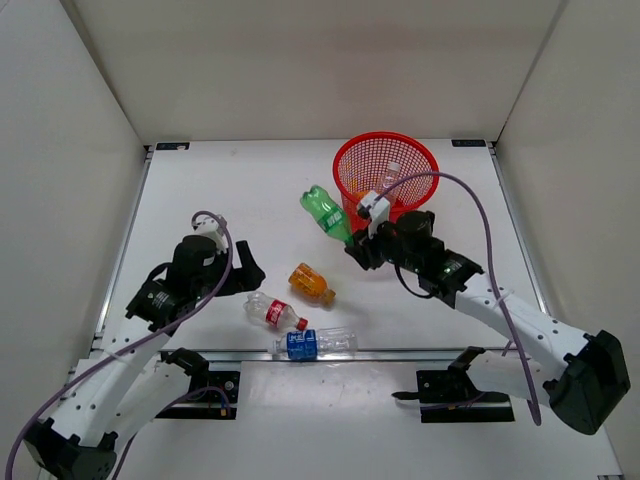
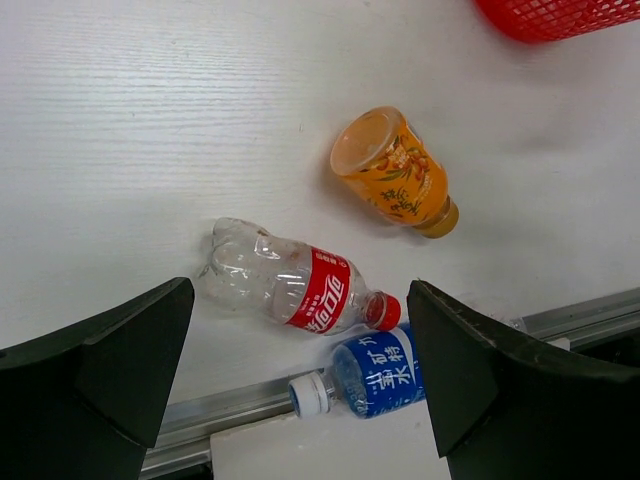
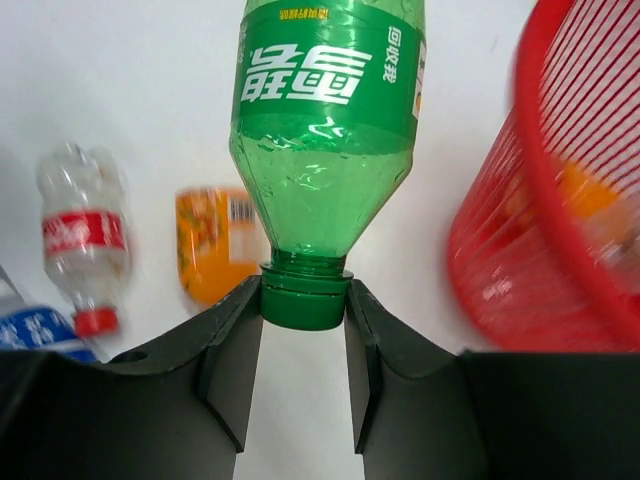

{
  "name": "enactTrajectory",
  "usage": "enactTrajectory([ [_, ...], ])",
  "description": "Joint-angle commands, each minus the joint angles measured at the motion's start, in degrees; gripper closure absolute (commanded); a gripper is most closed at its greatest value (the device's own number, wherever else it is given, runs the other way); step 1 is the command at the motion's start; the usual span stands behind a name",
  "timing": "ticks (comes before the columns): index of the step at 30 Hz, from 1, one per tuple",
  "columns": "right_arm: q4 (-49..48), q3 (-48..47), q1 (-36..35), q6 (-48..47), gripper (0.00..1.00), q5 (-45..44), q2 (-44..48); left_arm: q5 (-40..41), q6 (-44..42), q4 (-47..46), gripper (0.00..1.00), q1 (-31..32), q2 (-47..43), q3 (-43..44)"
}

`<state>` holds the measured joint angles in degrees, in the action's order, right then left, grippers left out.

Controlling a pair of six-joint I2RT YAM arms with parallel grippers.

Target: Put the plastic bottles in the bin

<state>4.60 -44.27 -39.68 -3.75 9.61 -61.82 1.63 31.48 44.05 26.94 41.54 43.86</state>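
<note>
Top external: the right gripper (image 1: 353, 243) pinches the green bottle (image 1: 325, 212) by its cap just beside the red mesh bin (image 1: 342, 180), which holds a clear bottle (image 1: 391, 175); the next move should be lifting it over the rim and releasing. Left wrist: the left gripper (image 2: 300, 320) hangs spread above the red-label bottle (image 2: 270, 275). Right wrist: a blurred orange shape (image 3: 585, 190) shows inside the bin.

green bottle (image 3: 325, 120) base cut off top; bin (image 3: 500, 270) cropped right, contents blurred (orange blob (image 3: 585, 195)); blue-label bottle (image 2: 372, 372) partly behind left gripper (image 2: 300, 288).
</note>
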Motion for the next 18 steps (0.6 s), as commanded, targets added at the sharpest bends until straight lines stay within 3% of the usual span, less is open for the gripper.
enactTrajectory([
  [1, 1.8, -11.0, 0.5, -4.0, 1.00, -0.4, 0.5, -2.9, -2.2, -4.8, 0.01, -0.4, 2.7, 0.2],
  [5, 2.2, -18.6, 8.8, -3.6, 1.00, 1.4, -3.7, -5.7, -3.4, -7.1, 0.01, 0.7, 8.9, 1.7],
  [11, 8.8, -27.7, 17.6, -0.5, 1.00, -4.4, -14.3, -1.7, -0.5, -9.1, 0.01, 2.3, 16.9, 5.5],
  [12, 10.9, -29.3, 18.9, 1.4, 0.95, -4.9, -15.2, -1.7, 0.0, -9.4, 0.01, 2.9, 17.6, 6.0],
  [13, 12.6, -30.3, 20.6, 1.8, 0.88, -4.0, -16.8, -0.3, 1.5, -10.3, 0.01, 2.9, 18.6, 6.3],
  [15, 15.0, -31.7, 21.1, 3.1, 0.50, -5.1, -18.6, 0.4, 2.6, -13.0, 0.01, 4.2, 20.2, 6.5],
  [18, 18.4, -34.3, 21.5, 3.3, 0.11, -7.1, -19.6, -0.7, 3.6, -15.0, 0.02, 5.4, 24.0, 8.1],
])
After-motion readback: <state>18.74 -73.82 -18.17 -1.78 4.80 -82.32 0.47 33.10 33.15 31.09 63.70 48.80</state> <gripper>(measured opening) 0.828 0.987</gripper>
